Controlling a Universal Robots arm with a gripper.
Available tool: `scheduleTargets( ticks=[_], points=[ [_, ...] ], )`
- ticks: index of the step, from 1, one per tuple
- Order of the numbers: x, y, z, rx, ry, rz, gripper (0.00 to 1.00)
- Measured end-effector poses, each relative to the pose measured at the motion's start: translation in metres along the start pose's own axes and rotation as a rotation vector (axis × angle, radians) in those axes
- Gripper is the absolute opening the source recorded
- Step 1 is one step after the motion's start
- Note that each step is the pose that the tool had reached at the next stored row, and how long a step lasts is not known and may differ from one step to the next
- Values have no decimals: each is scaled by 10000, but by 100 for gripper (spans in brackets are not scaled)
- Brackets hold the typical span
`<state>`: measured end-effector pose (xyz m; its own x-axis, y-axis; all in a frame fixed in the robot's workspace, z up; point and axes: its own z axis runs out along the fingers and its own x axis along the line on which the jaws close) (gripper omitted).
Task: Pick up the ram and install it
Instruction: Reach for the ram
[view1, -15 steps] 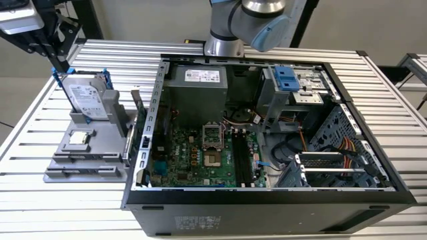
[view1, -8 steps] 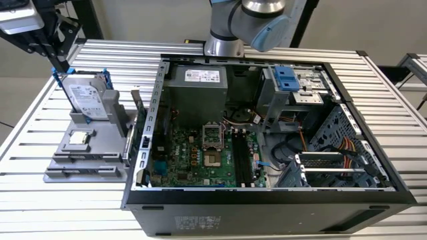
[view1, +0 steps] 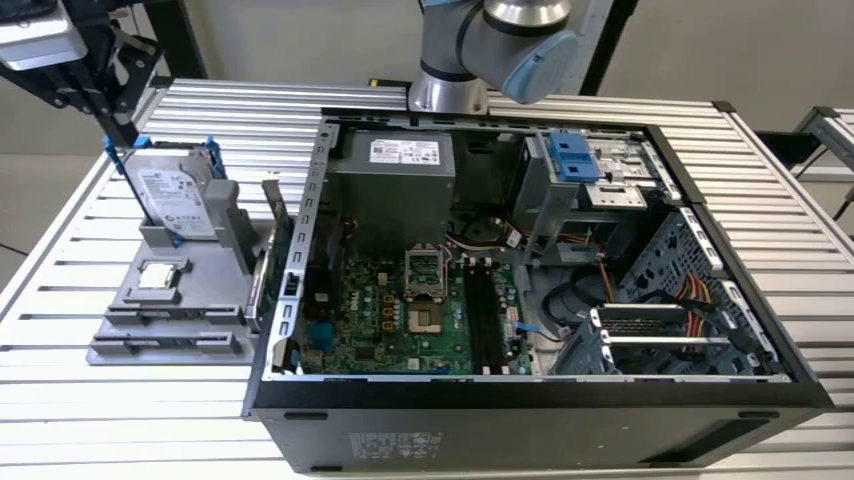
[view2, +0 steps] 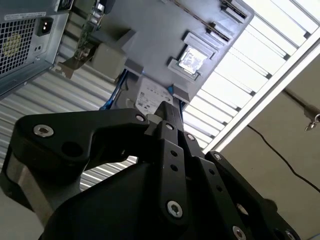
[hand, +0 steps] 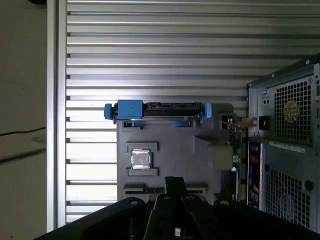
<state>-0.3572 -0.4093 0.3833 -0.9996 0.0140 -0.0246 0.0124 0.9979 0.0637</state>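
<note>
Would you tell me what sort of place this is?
Probably a robotics lab bench for computer assembly: an open computer case on a slatted metal table, a grey parts holder beside it, and a robot arm.

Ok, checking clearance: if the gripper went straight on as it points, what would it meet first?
Probably the gray parts holder, around the upright hard drive; the exact spot is unclear.
</note>
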Motion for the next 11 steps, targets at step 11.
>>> scheduleTargets(
  ticks=[11],
  points=[
    [-2, -129, -8, 0, 0, -1, 0]
  ],
)
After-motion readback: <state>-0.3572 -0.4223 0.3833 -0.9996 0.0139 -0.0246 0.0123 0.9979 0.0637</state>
